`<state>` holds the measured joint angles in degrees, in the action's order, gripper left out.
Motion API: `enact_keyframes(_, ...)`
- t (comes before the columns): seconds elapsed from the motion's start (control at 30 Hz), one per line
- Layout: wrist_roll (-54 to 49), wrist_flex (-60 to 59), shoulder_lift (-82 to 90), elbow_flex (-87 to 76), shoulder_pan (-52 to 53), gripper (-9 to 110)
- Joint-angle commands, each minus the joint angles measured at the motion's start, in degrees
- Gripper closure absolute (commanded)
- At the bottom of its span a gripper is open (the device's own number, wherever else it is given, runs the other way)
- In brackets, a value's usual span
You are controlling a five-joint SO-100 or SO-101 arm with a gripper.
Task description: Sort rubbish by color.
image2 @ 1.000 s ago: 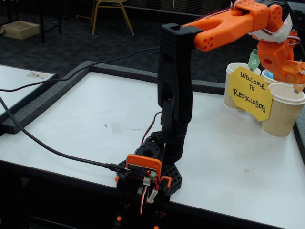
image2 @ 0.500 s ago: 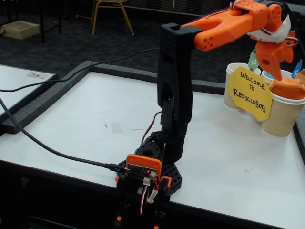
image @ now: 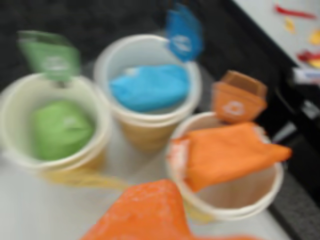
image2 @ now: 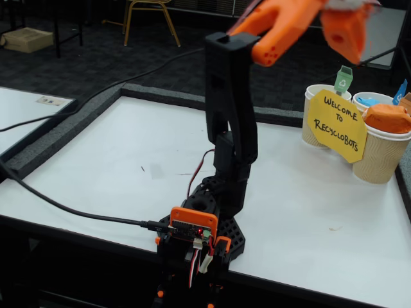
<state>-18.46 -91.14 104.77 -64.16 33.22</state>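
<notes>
In the wrist view, which is blurred, the rubbish lies in three paper cups. The green wad (image: 62, 130) is in the left cup, the light blue wad (image: 150, 86) in the middle one. The orange wad (image: 230, 152) drapes over the right cup's rim. One orange finger (image: 145, 215) shows at the bottom edge with nothing on it. In the fixed view my gripper (image2: 343, 35) is raised high above the cups and blurred. The orange wad (image2: 387, 118) and a bit of the blue wad (image2: 367, 101) show there in their cups.
A yellow "Welcome to Recyclobots" sign (image2: 336, 125) hangs on the front of the cups. Colour tags stand behind them: green (image: 50, 55), blue (image: 182, 32), orange (image: 235, 97). The arm's base (image2: 199, 231) sits at the white table's front edge, with a black cable (image2: 64, 204) running off to the left.
The gripper left the orange wad in the front cup, then lifted up and away to the left. The whole arm has tilted back.
</notes>
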Motion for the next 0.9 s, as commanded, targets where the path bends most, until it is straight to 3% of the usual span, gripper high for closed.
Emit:
enact_keyframes(0.0, 1.1, -2.7, 15.3, 2.3, -6.9, 101)
enact_keyframes(0.2, 0.2, -8.8, 22.9, -6.9, -23.2, 101)
enact_keyframes(0.63, 0.2, -9.5, 31.5, -21.4, -68.5, 101)
enact_keyframes(0.87, 0.3, -9.5, 31.5, -28.8, -79.0, 101)
